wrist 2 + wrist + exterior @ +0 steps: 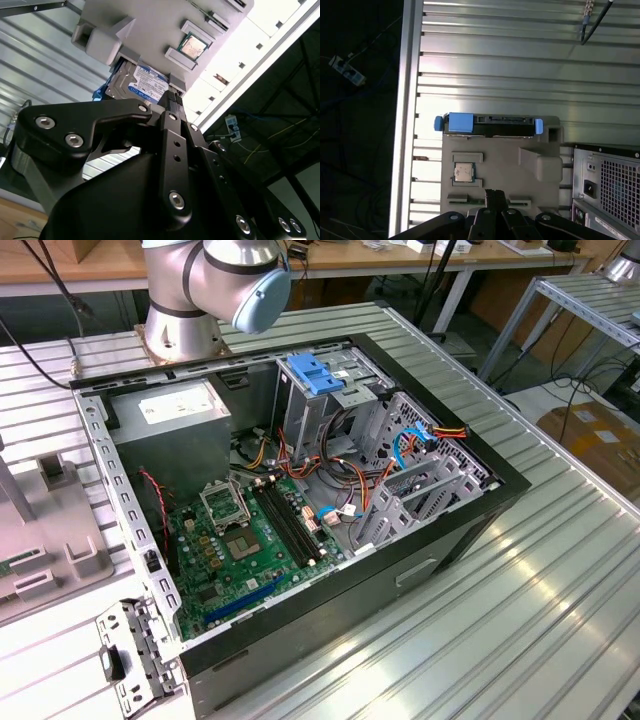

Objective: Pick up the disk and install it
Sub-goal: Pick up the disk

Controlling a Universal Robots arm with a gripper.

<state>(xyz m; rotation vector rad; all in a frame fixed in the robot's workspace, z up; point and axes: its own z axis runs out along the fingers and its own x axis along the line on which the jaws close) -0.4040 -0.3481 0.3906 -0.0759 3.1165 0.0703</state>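
Note:
The disk stands on edge in a slot of a grey holder block, with a blue tab at one end and a small blue rail end at the other. In the second wrist view its white-and-blue label faces the camera. My gripper hangs over the holder, apart from the disk and short of it. Its two black fingers are pressed together with nothing between them.
A processor chip lies in a recess of the holder. The open computer case sits on the ribbed metal table, with a drive cage under a light-blue latch, a grey power supply and a green motherboard.

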